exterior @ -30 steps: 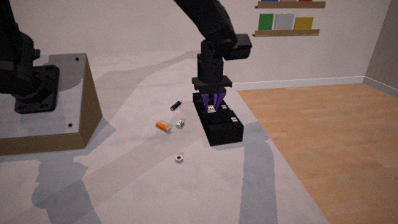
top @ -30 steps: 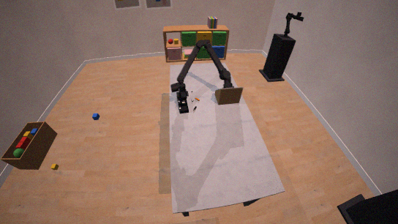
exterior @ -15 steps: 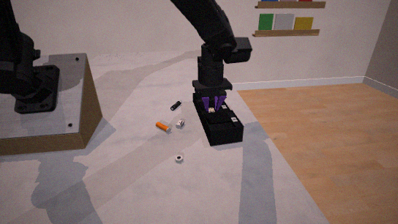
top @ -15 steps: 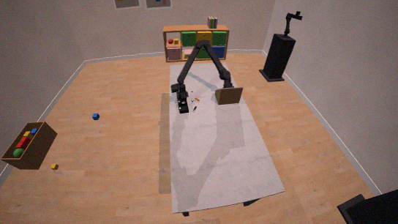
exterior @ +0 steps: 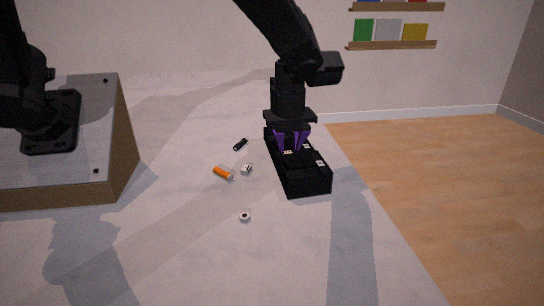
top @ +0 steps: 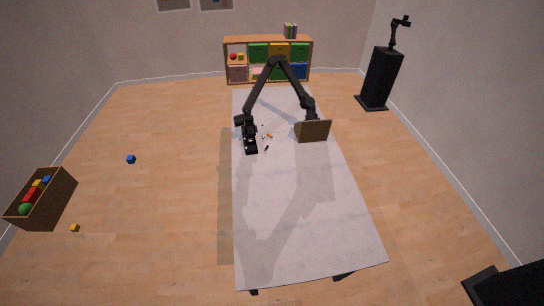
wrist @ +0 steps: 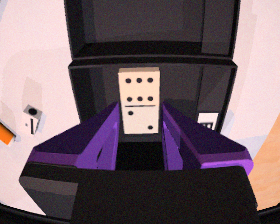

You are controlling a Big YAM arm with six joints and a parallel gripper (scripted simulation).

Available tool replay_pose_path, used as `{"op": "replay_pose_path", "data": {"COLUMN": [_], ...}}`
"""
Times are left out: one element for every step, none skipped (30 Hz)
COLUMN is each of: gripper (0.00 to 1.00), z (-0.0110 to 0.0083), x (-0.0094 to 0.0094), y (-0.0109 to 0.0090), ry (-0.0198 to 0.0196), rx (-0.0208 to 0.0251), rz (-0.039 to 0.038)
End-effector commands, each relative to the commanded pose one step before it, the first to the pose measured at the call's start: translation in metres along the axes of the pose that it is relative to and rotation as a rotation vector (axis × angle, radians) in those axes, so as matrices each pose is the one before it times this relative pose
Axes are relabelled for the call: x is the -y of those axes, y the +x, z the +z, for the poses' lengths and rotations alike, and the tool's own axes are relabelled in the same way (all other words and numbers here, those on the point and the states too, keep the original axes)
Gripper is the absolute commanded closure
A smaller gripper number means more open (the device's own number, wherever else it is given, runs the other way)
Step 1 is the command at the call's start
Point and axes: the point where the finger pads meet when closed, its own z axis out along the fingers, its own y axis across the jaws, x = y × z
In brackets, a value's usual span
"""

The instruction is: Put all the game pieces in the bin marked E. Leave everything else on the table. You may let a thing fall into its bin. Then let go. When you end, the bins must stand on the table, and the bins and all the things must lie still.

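A white domino [wrist: 139, 99] [exterior: 288, 152] shows between my purple fingers, over the black bin marked E [wrist: 188, 83] [exterior: 274, 154]. It sits loose and a little below the fingertips. My gripper [wrist: 140, 109] [exterior: 292, 141] [top: 248, 140] points straight down over that bin, and its fingers stand apart from the domino. The bin marked F [wrist: 151, 3] [exterior: 309, 182] joins bin E on its far side. A white die [exterior: 246, 168] [wrist: 32, 119] lies on the table left of the bins.
An orange battery [exterior: 222, 172] [top: 269, 135], a black battery [exterior: 240, 144] and a small white ring [exterior: 244, 216] lie on the grey table top left of the bins. The arm's brown base block [exterior: 120, 141] [top: 312, 131] stands further left.
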Motion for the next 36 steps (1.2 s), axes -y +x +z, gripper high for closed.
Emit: {"op": "replay_pose_path", "data": {"gripper": [0.7, 0.7, 0.7, 0.7, 0.7, 0.7, 0.7, 0.7, 0.7, 0.7, 0.7, 0.7, 0.7, 0.7, 0.7, 0.7, 0.7, 0.7, 0.7, 0.7, 0.7, 0.7, 0.7, 0.7, 0.7, 0.7, 0.7, 0.7, 0.7, 0.7, 0.7, 0.7, 0.7, 0.7, 0.7, 0.7], "z": [-0.00837, -0.00001, 0.0, 0.0, -0.00001, -0.00001, -0.00812, -0.00276, -0.00279, -0.00246, -0.00212, -0.00121, 0.00092, -0.0007, 0.0013, -0.00217, -0.00431, -0.00482, -0.00315, 0.0, 0.0, 0.0104, -0.00155, -0.00375, -0.00479, -0.00459, -0.00276, -0.00187, -0.00614, -0.00523, -0.00523, -0.00523, -0.00556, -0.00041, 0.00651, 0.00536], "x": [0.00937, -0.00004, 0.0, 0.0, -0.00004, -0.00004, -0.00538, -0.00068, 0.00397, 0.0032, 0.00222, 0.00167, 0.00039, 0.00144, -0.00025, 0.00059, 0.00181, 0.00266, 0.00044, 0.0, 0.0, -0.00704, 0.00017, -0.00082, -0.00012, 0.00371, 0.00294, 0.00093, 0.00044, 0.00024, 0.00024, 0.00023, 0.00031, 0.00016, -0.00354, -0.0015], "y": [0.00077, 0.00001, 0.0, 0.0, 0.00001, 0.00001, -0.00124, -0.00143, 0.00081, 0.00059, 0.00037, -0.00045, -0.00232, -0.00092, 0.00328, 0.00391, 0.00206, -0.00243, -0.00188, 0.0, 0.0, -0.00835, 0.00012, 0.00268, 0.00347, 0.00247, 0.00051, -0.00026, -0.00091, -0.00006, -0.00003, -0.00007, -0.00011, 0.00022, -0.00556, -0.00272], "ry": [0.02482, 0.0, 0.0, 0.0, 0.0, 0.0, 0.00565, -0.00054, 0.00563, 0.00449, 0.0031, 0.00102, -0.00378, -0.00009, -0.00575, 0.00143, 0.00672, 0.0089, 0.00395, 0.0, 0.0, -0.02661, 0.0004, 0.0036, 0.00616, 0.00859, 0.00477, 0.00169, 0.00211, 0.00029, 0.00032, 0.00027, 0.00027, 0.0004, -0.0148, -0.01182], "rx": [0.0029, 0.0, 0.0, 0.0, 0.0, 0.0, -0.00179, -0.00028, 0.00103, 0.00093, 0.00078, 0.0005, -0.00018, 0.00035, 0.00051, 0.00114, 0.00097, 0.00053, 0.00029, 0.0, 0.0, -0.0038, 0.00044, 0.00086, 0.00082, 0.00173, 0.00061, 0.00013, 0.00169, 0.00048, 0.0003, 0.0005, 0.00061, -0.00153, -0.0038, -0.00214], "rz": [0.00277, 0.0, 0.0, 0.0, 0.0, 0.0, -0.02564, -0.00243, 0.01726, 0.00967, 0.00301, 0.00101, -0.0036, -0.00003, 0.00776, 0.00883, 0.00537, -0.00332, -0.00393, 0.0, 0.0, -0.02133, 0.00052, 0.00416, 0.00616, 0.00841, 0.00382, 0.00031, -0.00105, 0.00035, 0.00034, 0.00033, 0.00034, 0.00003, -0.01421, -0.00625]}}
